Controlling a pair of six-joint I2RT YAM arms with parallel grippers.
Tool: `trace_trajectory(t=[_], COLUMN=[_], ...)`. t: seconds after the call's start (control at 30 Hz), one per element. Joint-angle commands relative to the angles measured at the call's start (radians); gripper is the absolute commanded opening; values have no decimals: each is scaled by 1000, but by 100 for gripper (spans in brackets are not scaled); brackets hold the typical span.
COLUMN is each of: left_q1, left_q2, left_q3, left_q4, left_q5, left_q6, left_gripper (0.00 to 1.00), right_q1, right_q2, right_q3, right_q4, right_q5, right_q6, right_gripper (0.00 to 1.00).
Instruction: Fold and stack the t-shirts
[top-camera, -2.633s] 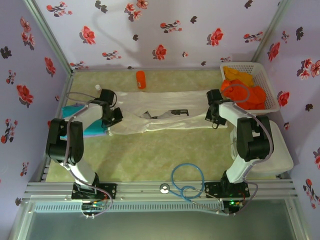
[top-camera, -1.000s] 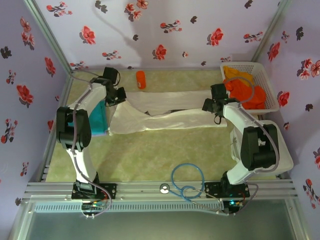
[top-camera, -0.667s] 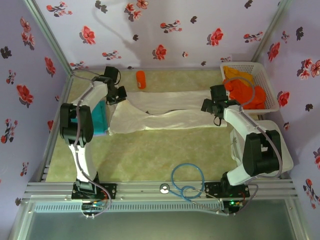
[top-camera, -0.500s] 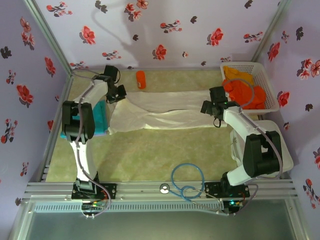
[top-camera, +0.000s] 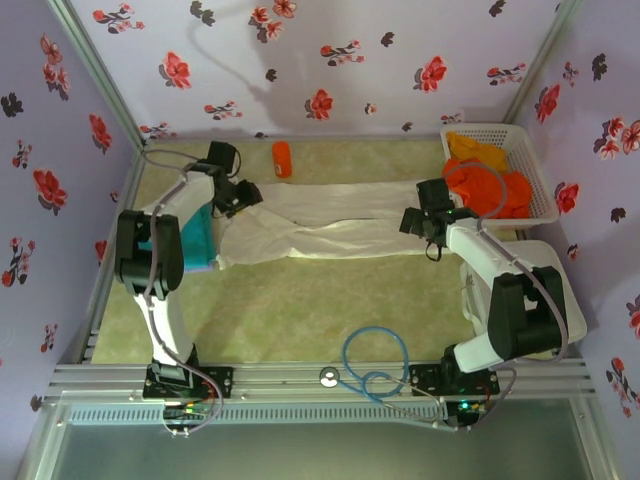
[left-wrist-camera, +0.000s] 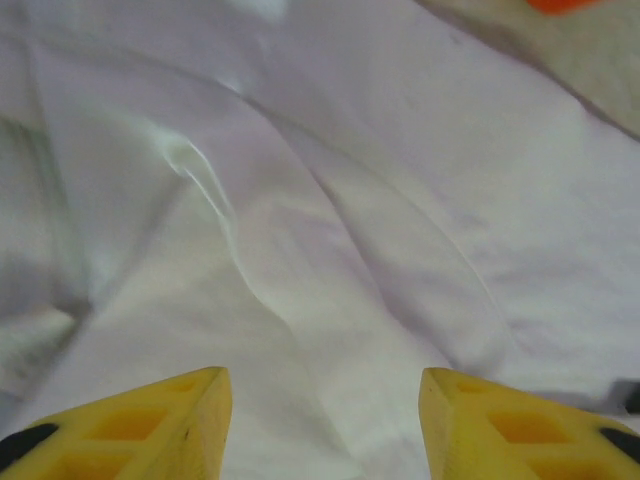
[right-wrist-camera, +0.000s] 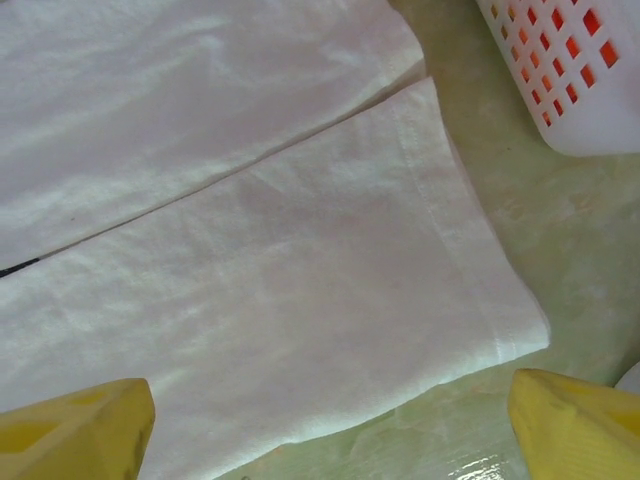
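A large white t-shirt (top-camera: 320, 225) lies folded lengthwise into a long band across the back of the table. My left gripper (top-camera: 238, 195) hovers over its rumpled left end (left-wrist-camera: 330, 240), open, yellow fingers (left-wrist-camera: 150, 425) apart with nothing between them. My right gripper (top-camera: 420, 222) is over the flat right end (right-wrist-camera: 270, 300), wide open, fingertips (right-wrist-camera: 75, 430) spread above the cloth's front edge. A teal t-shirt (top-camera: 195, 240) lies folded left of the white one. Orange t-shirts (top-camera: 490, 180) are heaped in the basket.
A white lattice basket (top-camera: 535, 165) (right-wrist-camera: 560, 70) stands at the back right. A small orange bottle (top-camera: 282, 158) stands behind the white shirt. A blue cable loop (top-camera: 375, 360) lies near the front rail. A white pad (top-camera: 555, 300) sits at right.
Both grippers carried the shirt's near edge back, folding it into a narrower band, then let go. Over the last second both have drifted slightly forward above the cloth.
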Motion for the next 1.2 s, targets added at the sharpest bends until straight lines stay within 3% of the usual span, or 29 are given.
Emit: trace_trajectory(t=[0.0, 0.17, 0.53, 0.63, 0.9, 1.17], left_q1=[-55, -112, -141, -142, -142, -137], left_q2=[-74, -97, -29, -6, -3, 102], left_q3=[-113, -238, -253, -231, -165, 60], left_q4=[117, 259, 307, 300, 238, 64], left_q5=[38, 46, 17, 21, 18, 13], left_q6=[-88, -180, -207, -205, -176, -64], left_gripper=[52, 49, 44, 37, 1, 0], right_q1=[12, 14, 15, 15, 15, 14], right_q2=[8, 16, 10, 16, 17, 31], right_q3=[2, 7, -9, -9, -11, -9], right_q4=[-16, -17, -23, -24, -27, -23], right_q5=[-8, -6, 17, 22, 42, 36], right_q6=[18, 18, 13, 15, 9, 7], right_gripper=[91, 91, 90, 90, 90, 90])
